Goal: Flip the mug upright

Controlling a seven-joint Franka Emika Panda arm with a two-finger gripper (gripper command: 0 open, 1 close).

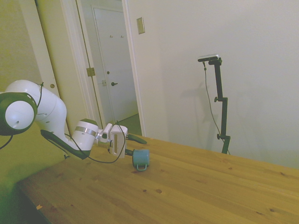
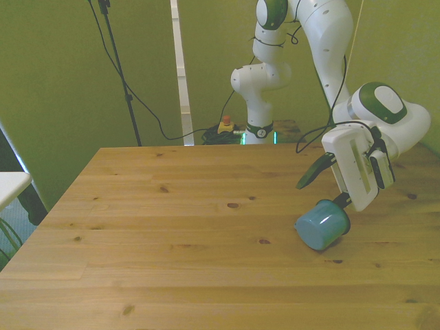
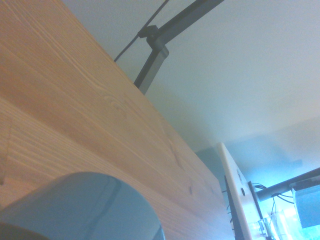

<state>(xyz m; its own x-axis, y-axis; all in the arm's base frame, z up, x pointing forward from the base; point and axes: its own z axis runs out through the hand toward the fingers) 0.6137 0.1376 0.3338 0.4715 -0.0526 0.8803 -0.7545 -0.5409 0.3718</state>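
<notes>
The light-blue mug (image 1: 140, 159) lies on its side near the table's edge on the front view's right, its flat base (image 2: 313, 232) turned toward the front camera. Whether it touches the wood or hangs just above it I cannot tell. My gripper (image 1: 129, 152) reaches in nearly level with the table and is open at the mug's rim end (image 2: 338, 206). One finger shows plainly, clear of the mug; the other is partly hidden by the mug. In the wrist view the mug's rounded blue side (image 3: 85, 210) fills the near corner, with the table stretching away beyond it.
The wooden table (image 2: 179, 227) stretches wide toward the front view's left. A wall and a doorway (image 1: 114, 70) stand behind the table in the side view. The arm's base (image 2: 260, 127) sits behind the far edge.
</notes>
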